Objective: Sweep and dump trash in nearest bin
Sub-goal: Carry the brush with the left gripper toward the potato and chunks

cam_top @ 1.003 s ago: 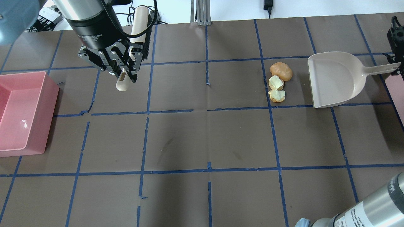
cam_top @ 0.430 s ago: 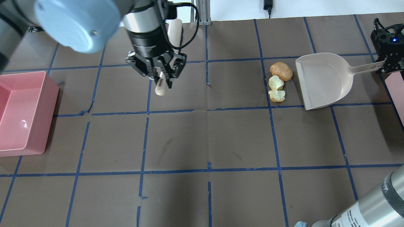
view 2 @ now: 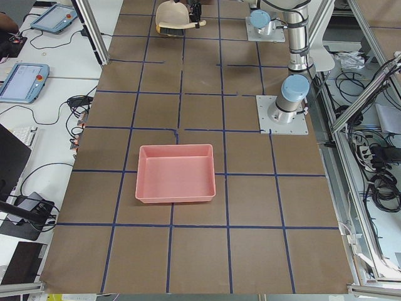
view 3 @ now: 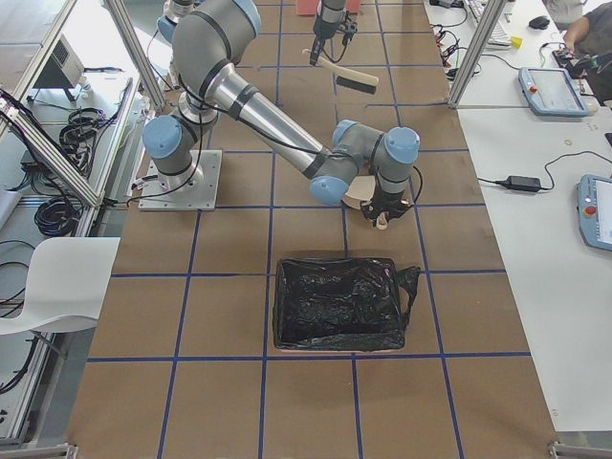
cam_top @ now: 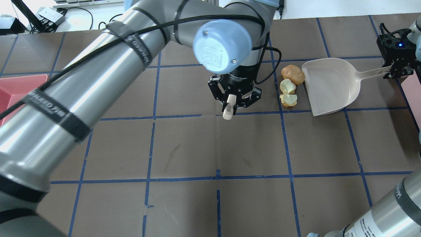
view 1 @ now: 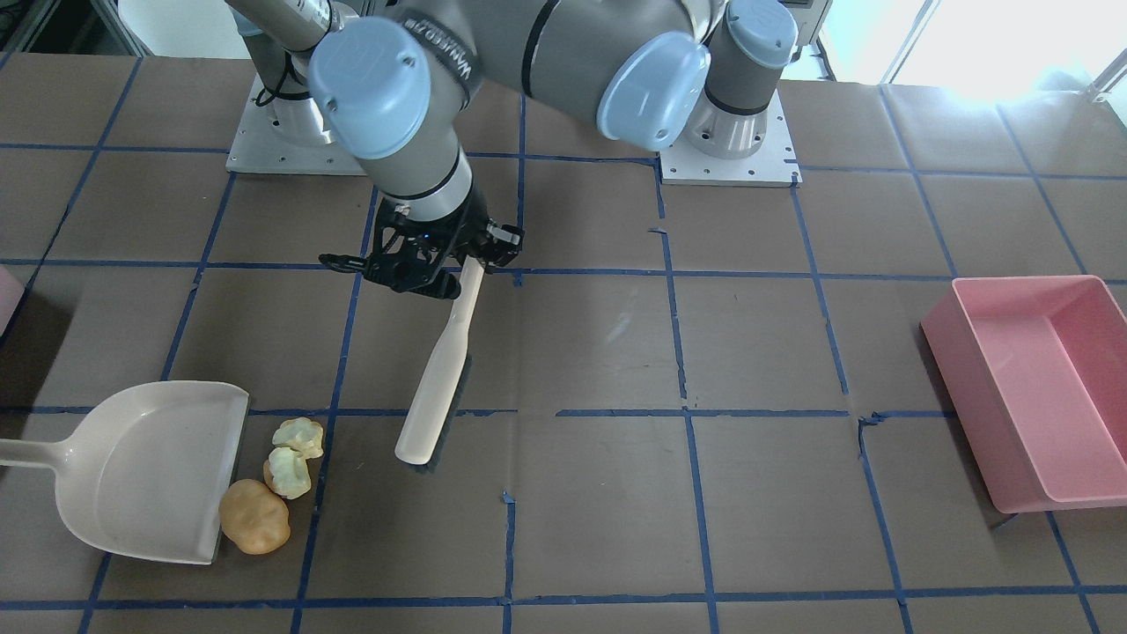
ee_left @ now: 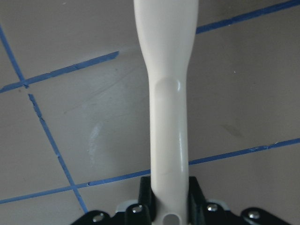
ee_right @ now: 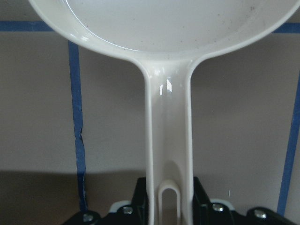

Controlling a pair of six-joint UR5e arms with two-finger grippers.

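My left gripper (cam_top: 231, 102) is shut on the handle of a cream brush (view 1: 436, 379), which is also seen in the left wrist view (ee_left: 168, 117). The brush head is well above the table, left of the trash in the overhead view. The trash is an orange-brown lump (cam_top: 292, 74) and two pale yellow pieces (cam_top: 287, 86) (cam_top: 288, 100). My right gripper (cam_top: 393, 70) is shut on the handle of a beige dustpan (cam_top: 330, 85), whose handle also shows in the right wrist view (ee_right: 168, 131). The dustpan's open edge is right beside the trash. A corner of the pale pink bin (cam_top: 413, 93) shows at the right edge.
A pink rectangular tub (view 1: 1030, 387) stands at the far end on my left side, partly hidden by my left arm in the overhead view (cam_top: 16, 87). A box lined with a black bag (view 3: 339, 304) lies near my right gripper. Blue tape lines cross the brown table.
My left arm has swung far to the right with the brush, from near the pink tub to just beside the trash. My right gripper has slid the dustpan left, up to the trash.
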